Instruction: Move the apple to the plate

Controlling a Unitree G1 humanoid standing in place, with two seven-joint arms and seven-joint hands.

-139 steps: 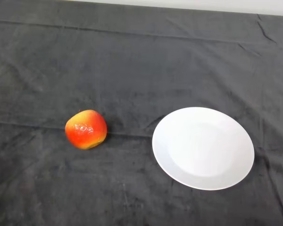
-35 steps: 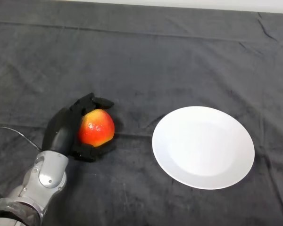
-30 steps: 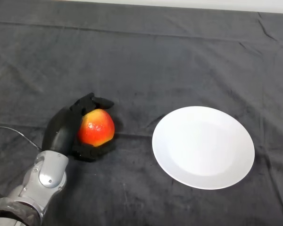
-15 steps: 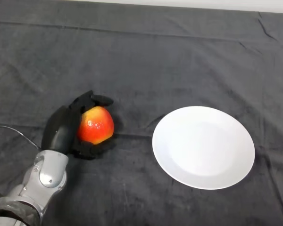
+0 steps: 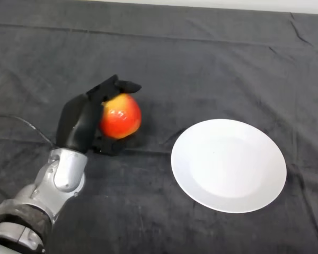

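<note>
The black left hand [image 5: 80, 123] is curling round the apple [image 5: 120, 116], gripping it from the side away from the plate [image 5: 228, 165]. Its fingers [image 5: 118, 85] are arching over the top of the fruit, and its thumb [image 5: 109, 146] is tucking in underneath, so the apple is sitting between them against the palm. The red and yellow skin of the apple is facing the plate, uncovered on that side.

The apple is lying to the left of the plate and about level with the plate's far edge, apart from the rim with a strip of dark cloth [image 5: 201, 63] showing between them. Whether the fruit is touching the cloth or hanging just above it cannot be told, since the thumb and a shadow are hiding its underside.

The silver-grey arm [image 5: 53, 182] is reaching in from the lower left, well to the left of the plate. The white plate is lying flat on the cloth with nothing on it.
</note>
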